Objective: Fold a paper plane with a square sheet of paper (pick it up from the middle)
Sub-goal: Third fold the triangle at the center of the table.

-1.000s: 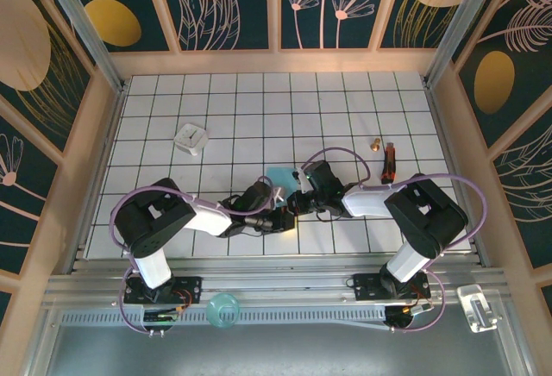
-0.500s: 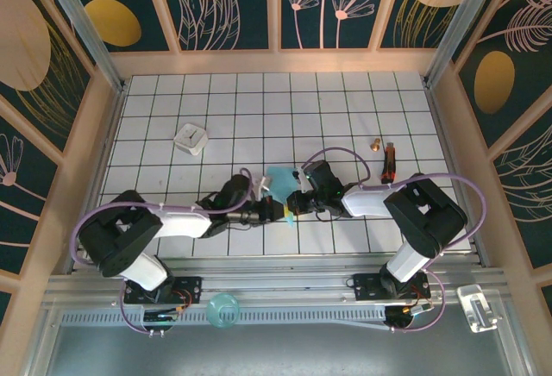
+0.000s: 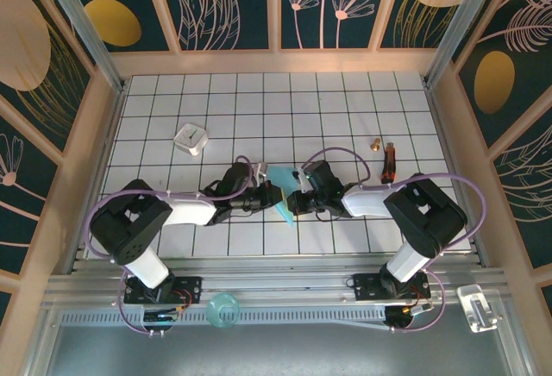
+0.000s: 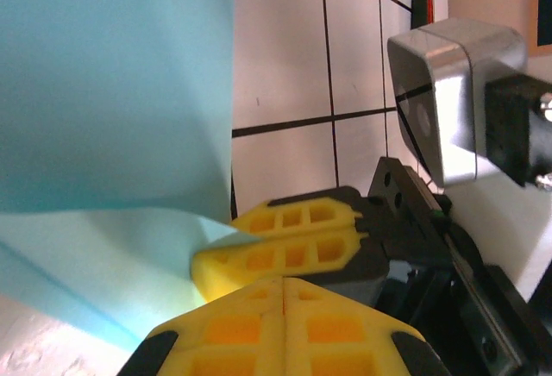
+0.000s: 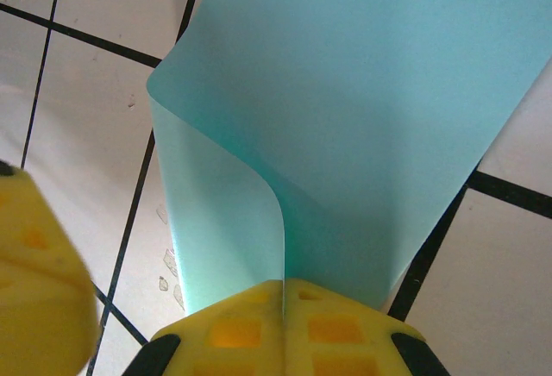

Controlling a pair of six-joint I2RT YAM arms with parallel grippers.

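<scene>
The square sheet of paper (image 3: 279, 178) is light blue and stands curled off the table between my two grippers. In the right wrist view the paper (image 5: 345, 91) bends over on itself, and my right gripper (image 5: 285, 288) is shut on its lower edge. My right gripper (image 3: 293, 197) sits just right of the sheet from above. My left gripper (image 3: 269, 195) is on the sheet's left side. Its yellow fingers (image 4: 285, 285) are shut, nothing visible between them, tips right against the right gripper's fingers (image 4: 293, 242). The paper (image 4: 112, 91) rises to their left.
A small white square block (image 3: 191, 138) lies at the back left. A brass piece (image 3: 376, 144) and a red-and-black tool (image 3: 389, 162) lie at the right. A teal cup (image 3: 222, 310) sits on the front rail.
My left gripper has moved away from me, up beside the sheet, and its arm has swung. The paper now stands more upright. The right arm has stayed put.
</scene>
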